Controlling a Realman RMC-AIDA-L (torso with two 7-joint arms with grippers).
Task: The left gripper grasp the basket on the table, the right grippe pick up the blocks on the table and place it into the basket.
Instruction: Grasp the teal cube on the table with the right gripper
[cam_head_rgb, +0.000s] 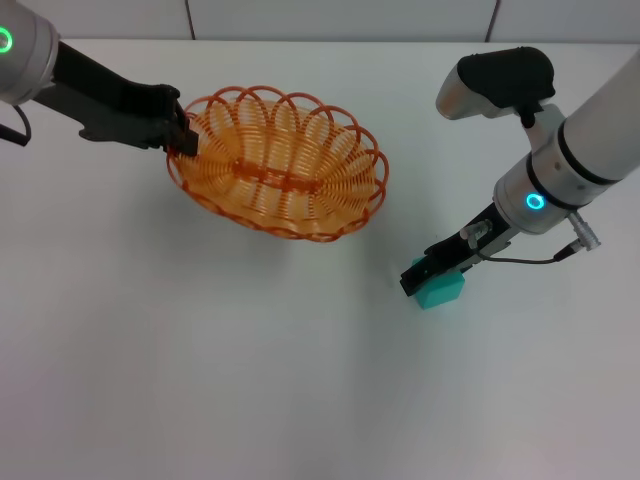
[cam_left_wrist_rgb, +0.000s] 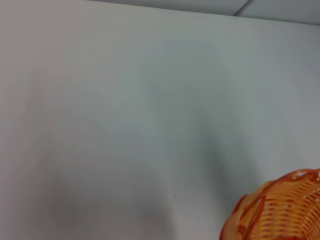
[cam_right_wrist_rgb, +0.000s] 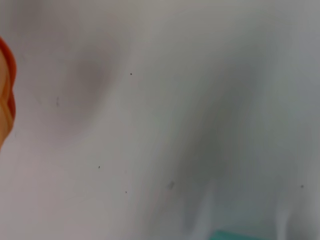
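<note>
Baskets: one orange wire basket (cam_head_rgb: 280, 165), held up above the table (cam_head_rgb: 200, 350) by the left gripper, nothing inside it.
Blocks: one teal cube (cam_head_rgb: 442, 291), on the table right of the basket and well apart from it.
Grippers: two.
Left gripper (cam_head_rgb: 183, 135): at the basket's left rim, its black jaws clamped on the looped wire edge.
Right gripper (cam_head_rgb: 420, 277): down at the cube, jaw tips against its upper left side; whether they are closed on it I cannot tell.
Wrist views: the left one shows one corner of the basket (cam_left_wrist_rgb: 280, 210); the right one a sliver of the cube (cam_right_wrist_rgb: 235, 235).
</note>
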